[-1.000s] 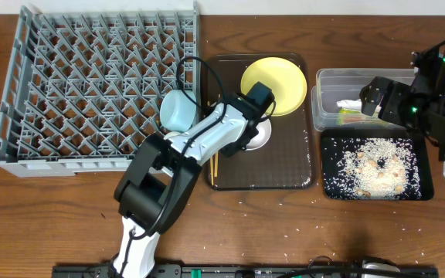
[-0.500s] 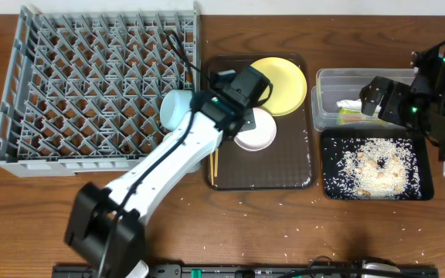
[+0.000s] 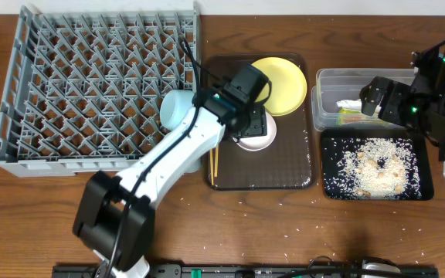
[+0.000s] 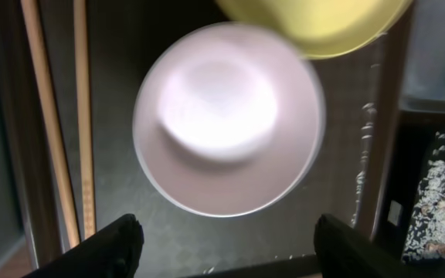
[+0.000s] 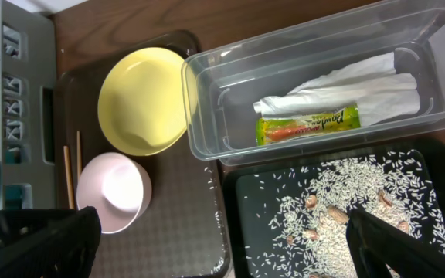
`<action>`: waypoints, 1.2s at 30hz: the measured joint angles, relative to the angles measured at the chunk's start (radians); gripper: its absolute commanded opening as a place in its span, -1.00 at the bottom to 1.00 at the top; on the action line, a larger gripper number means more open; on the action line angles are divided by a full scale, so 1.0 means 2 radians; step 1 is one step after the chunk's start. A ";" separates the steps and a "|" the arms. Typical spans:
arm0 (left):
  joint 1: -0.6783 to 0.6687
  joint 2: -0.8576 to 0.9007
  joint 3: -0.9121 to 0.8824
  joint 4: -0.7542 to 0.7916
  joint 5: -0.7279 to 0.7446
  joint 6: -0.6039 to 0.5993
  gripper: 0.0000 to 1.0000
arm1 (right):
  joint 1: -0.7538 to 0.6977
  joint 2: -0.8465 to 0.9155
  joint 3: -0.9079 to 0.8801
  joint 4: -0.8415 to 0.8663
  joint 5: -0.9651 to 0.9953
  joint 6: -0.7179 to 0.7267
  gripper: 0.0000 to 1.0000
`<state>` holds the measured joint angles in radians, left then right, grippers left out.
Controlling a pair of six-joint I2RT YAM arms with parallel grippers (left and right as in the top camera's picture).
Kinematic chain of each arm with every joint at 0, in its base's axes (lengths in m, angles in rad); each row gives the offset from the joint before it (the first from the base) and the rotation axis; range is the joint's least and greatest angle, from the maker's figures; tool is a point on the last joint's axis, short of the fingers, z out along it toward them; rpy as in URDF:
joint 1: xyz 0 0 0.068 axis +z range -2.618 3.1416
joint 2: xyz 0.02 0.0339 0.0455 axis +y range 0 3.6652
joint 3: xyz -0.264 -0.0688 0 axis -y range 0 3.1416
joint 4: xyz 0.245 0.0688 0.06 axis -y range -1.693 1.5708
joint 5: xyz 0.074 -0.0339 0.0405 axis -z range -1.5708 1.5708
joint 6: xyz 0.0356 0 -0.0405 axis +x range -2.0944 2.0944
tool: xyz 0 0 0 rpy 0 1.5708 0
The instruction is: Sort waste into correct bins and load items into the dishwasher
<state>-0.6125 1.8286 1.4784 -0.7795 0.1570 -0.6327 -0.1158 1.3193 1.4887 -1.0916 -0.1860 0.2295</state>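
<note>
Shifting up over the round white bowl (image 4: 226,116), the left gripper (image 4: 230,247) has spread its jaws and holds nothing; the right gripper (image 5: 222,245) hangs spread too. That bowl sits on the dark brown serving tray (image 3: 276,174), just beside the round yellow plate (image 3: 284,81). Blur may hide contact. A shallow pinch on the smooth rim could slip and knock the plate.

Wooden table (image 3: 52,208) bears dish rack (image 3: 6,100), serving tray (image 3: 276,166), clear tub (image 3: 321,100), black tray (image 3: 331,185)
</note>
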 measured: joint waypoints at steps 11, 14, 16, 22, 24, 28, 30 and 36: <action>0.074 0.014 0.000 -0.020 0.050 -0.015 0.57 | 0.000 0.000 0.000 0.000 0.000 0.000 0.98; 0.071 0.023 0.000 -0.017 0.056 -0.018 0.57 | 0.000 0.000 0.000 0.000 0.000 0.000 0.98; 0.070 0.038 0.000 -0.016 0.060 -0.023 0.57 | 0.000 0.000 0.000 0.000 0.000 0.000 0.98; 0.070 0.072 0.000 -0.002 0.063 -0.026 0.57 | 0.000 0.000 0.000 0.000 0.000 0.000 0.99; 0.070 0.074 0.000 0.006 0.063 -0.026 0.57 | 0.000 0.000 0.000 0.000 0.000 0.000 0.99; 0.070 0.086 0.000 0.014 0.065 -0.034 0.57 | 0.000 0.000 0.000 0.000 0.000 0.000 0.98; 0.070 0.098 0.000 0.019 0.071 -0.038 0.57 | 0.000 0.000 0.000 0.000 0.000 0.000 0.99; 0.070 0.125 0.000 0.041 0.101 -0.041 0.52 | 0.000 0.000 0.000 0.000 0.000 0.000 0.99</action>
<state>-0.4725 2.0781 1.4784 -0.6971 0.3592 -0.7151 -0.1158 1.3193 1.4887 -1.0916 -0.1860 0.2298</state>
